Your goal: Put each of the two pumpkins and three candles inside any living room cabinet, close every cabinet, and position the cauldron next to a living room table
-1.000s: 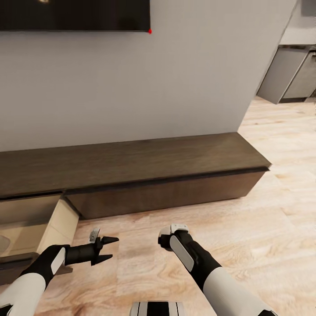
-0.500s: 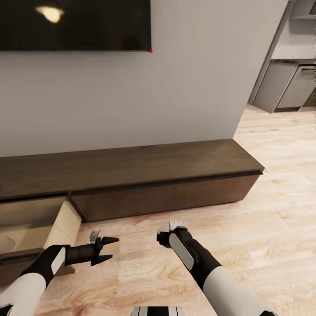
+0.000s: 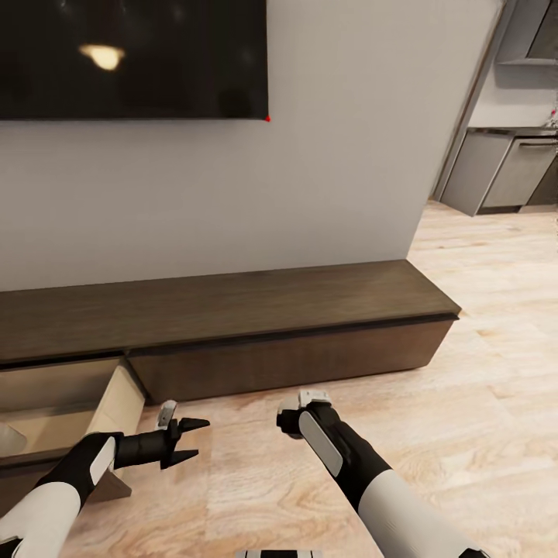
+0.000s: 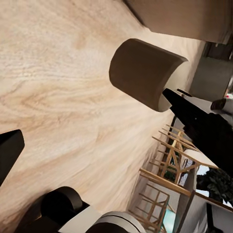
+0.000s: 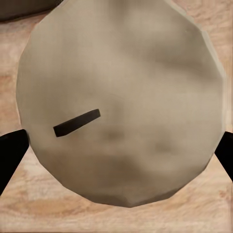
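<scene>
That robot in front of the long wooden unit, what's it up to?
It stands facing the low dark cabinet, whose left drawer is pulled open. The right gripper holds a tan candle between its fingers. The left gripper is open and empty above the wood floor.

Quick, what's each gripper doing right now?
Left gripper: open, empty.
Right gripper: closed on a candle.
</scene>
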Available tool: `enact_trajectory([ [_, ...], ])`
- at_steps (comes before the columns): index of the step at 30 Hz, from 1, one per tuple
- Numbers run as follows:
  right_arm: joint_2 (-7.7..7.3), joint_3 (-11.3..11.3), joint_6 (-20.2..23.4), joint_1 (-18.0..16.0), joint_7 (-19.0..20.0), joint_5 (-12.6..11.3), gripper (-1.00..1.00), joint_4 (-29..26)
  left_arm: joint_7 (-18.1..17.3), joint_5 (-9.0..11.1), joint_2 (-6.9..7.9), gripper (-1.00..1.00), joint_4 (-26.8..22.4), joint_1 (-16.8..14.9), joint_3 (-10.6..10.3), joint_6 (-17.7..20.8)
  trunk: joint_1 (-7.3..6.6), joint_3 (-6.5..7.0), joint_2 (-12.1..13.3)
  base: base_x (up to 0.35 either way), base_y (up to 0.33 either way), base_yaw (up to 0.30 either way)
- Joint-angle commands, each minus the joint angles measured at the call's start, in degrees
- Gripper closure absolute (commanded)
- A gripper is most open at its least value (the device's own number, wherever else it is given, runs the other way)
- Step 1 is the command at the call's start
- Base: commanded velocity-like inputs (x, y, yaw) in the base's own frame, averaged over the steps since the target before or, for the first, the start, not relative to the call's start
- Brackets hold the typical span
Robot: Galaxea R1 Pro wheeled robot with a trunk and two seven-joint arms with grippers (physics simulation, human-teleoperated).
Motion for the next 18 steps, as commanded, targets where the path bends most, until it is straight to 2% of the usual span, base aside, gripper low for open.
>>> enact_trajectory([
  [1, 0.0, -0.01, 0.49, 0.01, -0.18, 0.1, 1.0, -0.52, 0.0, -0.03, 0.0, -1.0, -0.01, 0.0, 0.0, -0.01, -0.02, 0.23, 0.02, 0.0, 0.0, 0.0],
  [5, 0.0, -0.24, 3.08, 0.01, -1.65, -0.09, 1.0, -2.69, 0.0, -0.02, 0.03, -1.0, 0.01, 0.0, 0.0, -0.06, -0.12, 1.11, 0.07, -0.006, 0.0, 0.0],
  [8, 0.0, -1.35, 4.36, 0.01, -1.87, -0.31, 1.0, -3.01, 0.0, -0.02, 0.07, -1.0, -0.01, 0.0, -0.06, -0.03, -0.2, 1.78, 0.11, -0.147, 0.0, 0.0],
  [13, 0.0, -2.03, 4.76, 0.01, -1.94, -0.38, 1.0, -3.11, 0.0, -0.02, 0.09, -1.0, 0.01, 0.0, -0.05, -0.01, -0.33, 2.89, 0.18, -0.235, 0.0, 0.0],
  [18, 0.0, -2.08, 4.73, 0.02, -1.95, -0.42, 1.0, -3.16, 0.0, -0.02, 0.17, -1.0, 0.01, 0.0, -0.03, -0.01, -0.46, 3.99, 0.25, -0.053, 0.0, 0.0],
])
